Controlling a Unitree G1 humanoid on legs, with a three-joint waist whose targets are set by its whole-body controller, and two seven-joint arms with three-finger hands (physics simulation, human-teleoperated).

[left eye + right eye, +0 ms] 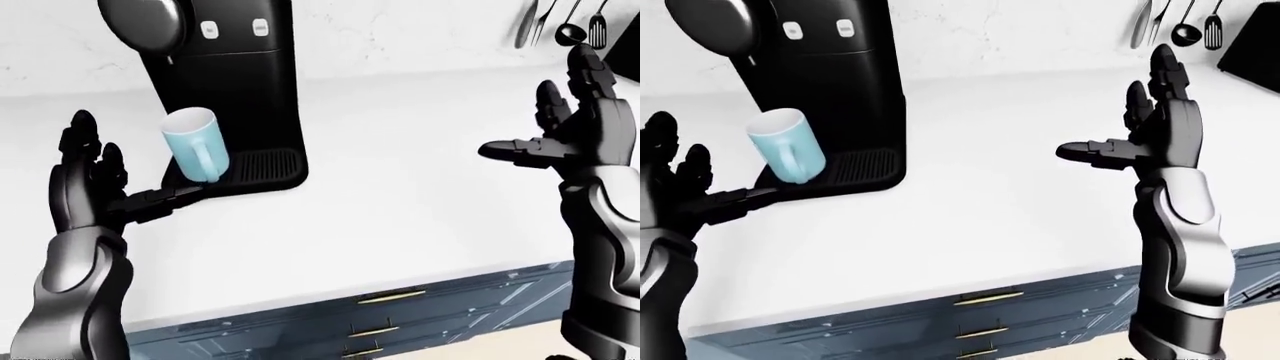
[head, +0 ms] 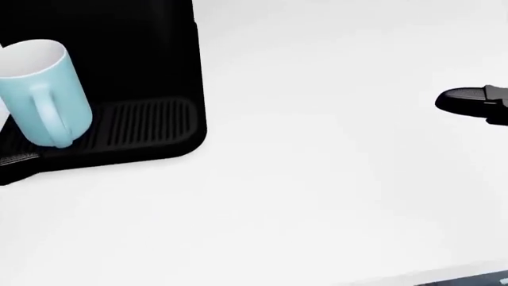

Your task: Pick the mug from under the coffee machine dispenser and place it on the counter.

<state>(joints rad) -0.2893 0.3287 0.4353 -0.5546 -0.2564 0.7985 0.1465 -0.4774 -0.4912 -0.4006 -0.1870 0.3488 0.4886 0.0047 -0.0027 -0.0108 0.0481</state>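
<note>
In the head view the coffee machine [image 2: 119, 71] is cut by the top edge; only one fingertip of the right hand [image 2: 468, 102] shows.

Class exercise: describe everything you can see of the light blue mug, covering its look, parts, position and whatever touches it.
The mug is pale blue outside and white inside, smooth and glossy like glazed ceramic, and looks empty. Its loop handle faces the camera. It stands on the ribbed drip tray of the black coffee machine, below the dispenser, appearing tilted to the view's left. Only the tray appears to touch it. The left hand is open to its left, a finger reaching toward the tray; contact cannot be told.
</note>
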